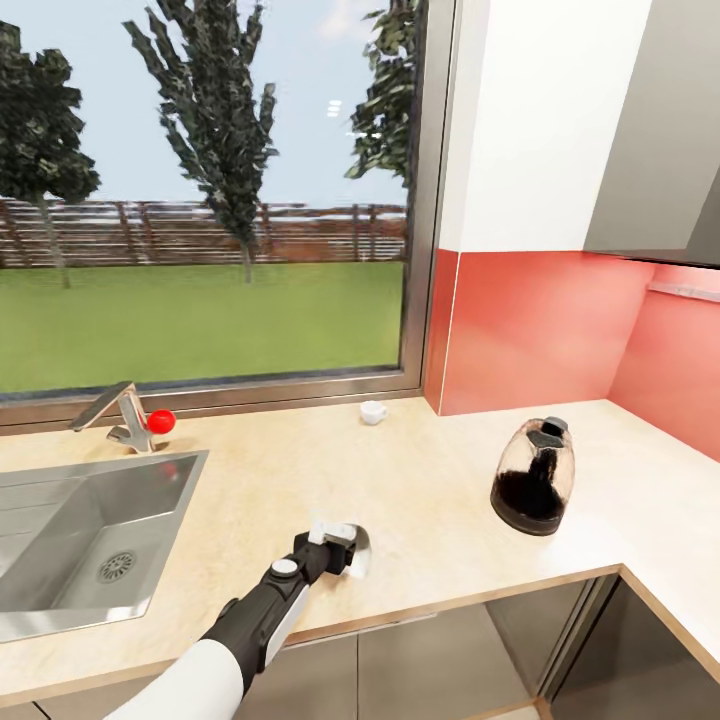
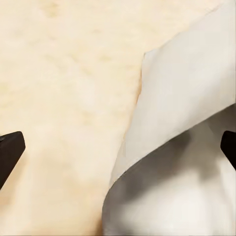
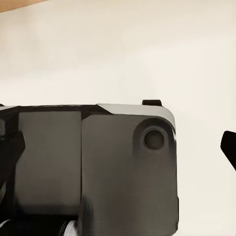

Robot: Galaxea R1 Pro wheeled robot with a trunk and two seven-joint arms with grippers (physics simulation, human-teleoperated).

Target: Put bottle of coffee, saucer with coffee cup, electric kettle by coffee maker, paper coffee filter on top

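Open countertop [image 1: 420, 480] lies between the sink [image 1: 90, 530] and the coffee maker [image 1: 533, 477], with a white paper filter and a small white cup on it.

A pale wood-grain countertop [image 1: 430, 470] was spread beneath a wide window [image 1: 200, 200]. A stainless steel sink [image 1: 80, 540] was set into it at the left, with an angular metal faucet [image 1: 115, 415] behind. A small white cup [image 1: 373, 412] was placed by the window sill, and a rounded glass coffee maker [image 1: 533, 475] well to its right.

Beige speckled countertop [image 1: 420, 480], white coffee cup [image 1: 373, 411], coral-red wall [image 1: 540, 330], red tap knob [image 1: 160, 421], grey steel sink [image 1: 60, 600], white paper coffee filter [image 2: 187, 147]
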